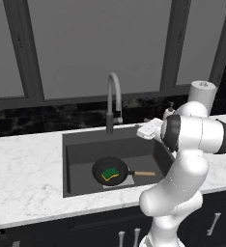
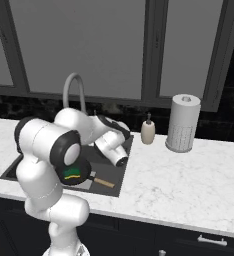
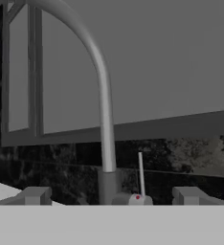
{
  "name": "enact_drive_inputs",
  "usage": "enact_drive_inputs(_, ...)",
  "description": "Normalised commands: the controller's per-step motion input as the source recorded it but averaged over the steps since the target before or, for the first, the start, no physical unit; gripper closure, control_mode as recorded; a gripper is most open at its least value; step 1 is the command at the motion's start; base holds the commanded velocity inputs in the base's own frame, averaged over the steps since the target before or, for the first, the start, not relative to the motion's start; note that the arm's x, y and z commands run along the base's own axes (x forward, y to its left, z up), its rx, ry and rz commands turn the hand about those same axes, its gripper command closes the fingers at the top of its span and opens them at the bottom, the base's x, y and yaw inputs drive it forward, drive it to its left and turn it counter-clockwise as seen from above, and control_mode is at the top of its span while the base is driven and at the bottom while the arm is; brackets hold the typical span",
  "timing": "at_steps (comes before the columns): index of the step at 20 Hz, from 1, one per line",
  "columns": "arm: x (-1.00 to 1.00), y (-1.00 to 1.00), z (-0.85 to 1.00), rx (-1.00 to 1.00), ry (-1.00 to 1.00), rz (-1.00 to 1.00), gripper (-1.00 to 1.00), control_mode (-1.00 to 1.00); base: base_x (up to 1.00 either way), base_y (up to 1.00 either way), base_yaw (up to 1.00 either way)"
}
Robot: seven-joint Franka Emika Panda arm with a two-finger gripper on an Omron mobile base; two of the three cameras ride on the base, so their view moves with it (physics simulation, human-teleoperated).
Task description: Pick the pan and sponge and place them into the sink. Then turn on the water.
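The pincer [image 3: 111, 197] stands spread wide and grasps nothing, its two grey fingertips [image 3: 35, 195] well apart on either side of the faucet's dark base. Straight ahead of it rises the gooseneck faucet [image 3: 103, 103], with a thin upright lever [image 3: 140, 172] just beside the base, between the tips. In the sink [image 1: 81, 144] the black pan [image 1: 110, 171] lies on the floor with its wooden handle pointing right, and the green-and-yellow sponge [image 1: 110, 174] rests inside it. A soap dispenser [image 2: 148, 131] and a paper-towel roll [image 2: 183, 123] stand on the marble counter [image 2: 189, 175]
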Motion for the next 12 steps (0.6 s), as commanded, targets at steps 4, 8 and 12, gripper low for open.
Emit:
enact_drive_inputs(4,0.35,0.19,0.0,-0.04,0.0,0.0,-1.0,-1.0,0.0,0.0,0.0)
enact_drive_inputs(8,0.37,0.18,0.0,-0.03,0.0,0.0,-1.0,-1.0,0.0,0.0,0.0)
enact_drive_inputs(12,0.3,0.15,0.0,-0.01,0.0,0.0,-1.0,-1.0,0.0,0.0,0.0)
